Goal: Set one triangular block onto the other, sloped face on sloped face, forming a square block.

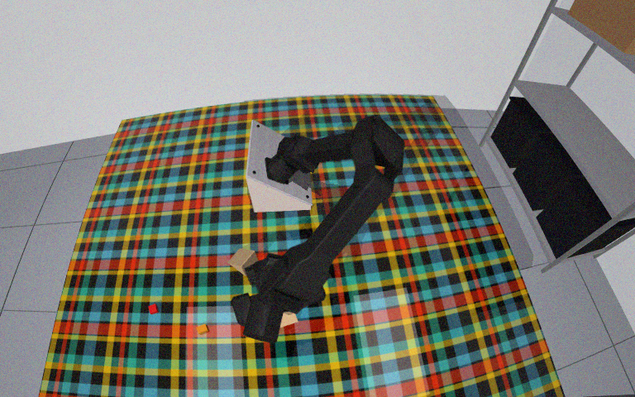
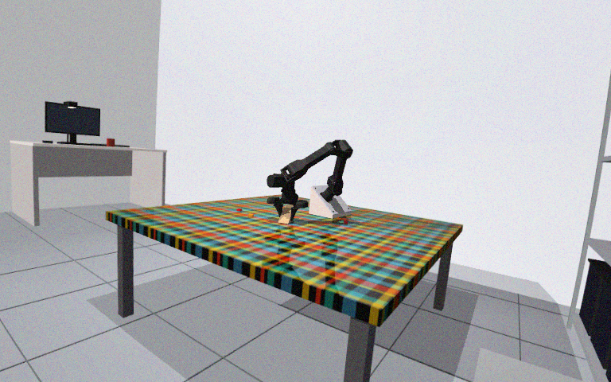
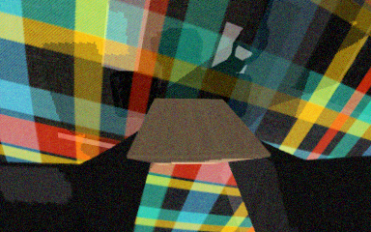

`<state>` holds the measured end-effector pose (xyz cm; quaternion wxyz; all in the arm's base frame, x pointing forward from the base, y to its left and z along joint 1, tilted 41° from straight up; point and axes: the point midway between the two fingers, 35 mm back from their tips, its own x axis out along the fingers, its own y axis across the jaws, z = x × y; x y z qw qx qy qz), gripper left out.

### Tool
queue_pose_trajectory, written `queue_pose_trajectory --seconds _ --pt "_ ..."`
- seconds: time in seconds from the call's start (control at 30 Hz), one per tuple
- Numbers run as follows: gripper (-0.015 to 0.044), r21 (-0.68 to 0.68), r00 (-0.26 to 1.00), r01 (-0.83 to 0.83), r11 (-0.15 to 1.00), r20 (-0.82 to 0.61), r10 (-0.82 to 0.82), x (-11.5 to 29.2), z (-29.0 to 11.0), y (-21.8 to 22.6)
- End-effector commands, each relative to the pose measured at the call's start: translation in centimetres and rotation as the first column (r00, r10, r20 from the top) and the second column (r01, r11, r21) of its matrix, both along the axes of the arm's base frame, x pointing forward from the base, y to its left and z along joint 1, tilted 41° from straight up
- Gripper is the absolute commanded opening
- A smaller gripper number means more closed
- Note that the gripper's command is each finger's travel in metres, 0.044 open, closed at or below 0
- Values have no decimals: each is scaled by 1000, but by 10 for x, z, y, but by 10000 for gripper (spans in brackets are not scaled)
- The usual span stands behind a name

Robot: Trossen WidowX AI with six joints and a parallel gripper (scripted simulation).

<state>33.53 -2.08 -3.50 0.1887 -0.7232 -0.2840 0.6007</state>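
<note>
My gripper [image 1: 267,322] [image 2: 286,212] [image 3: 187,129] reaches down at the table's front left and is shut on a tan triangular block [image 1: 288,319] [image 2: 284,219] [image 3: 198,130]. In the wrist view the block fills the gap between both dark fingers. In the exterior view it sits low, at the table top. I cannot tell whether it is lifted. The other tan triangular block [image 1: 242,260] lies just behind the gripper, partly hidden by the arm.
The arm's white wedge base [image 1: 276,200] [image 2: 321,207] stands at the back middle of the plaid table [image 1: 421,289] [image 2: 360,265]. A small red cube [image 1: 152,308] and a small orange cube [image 1: 202,328] lie left of the gripper. A metal shelf [image 1: 556,140] stands to the right, off the table.
</note>
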Motion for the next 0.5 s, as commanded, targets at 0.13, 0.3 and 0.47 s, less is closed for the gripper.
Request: queue_pose_trajectory --seconds 0.13,0.3,0.47 --pt "0 -8 1000 2 1000 15 -2 0 20 -19" --pt "0 -8 1000 2 1000 15 -2 0 20 -19" --pt "0 -6 999 -15 1000 28 15 -1 19 -16"
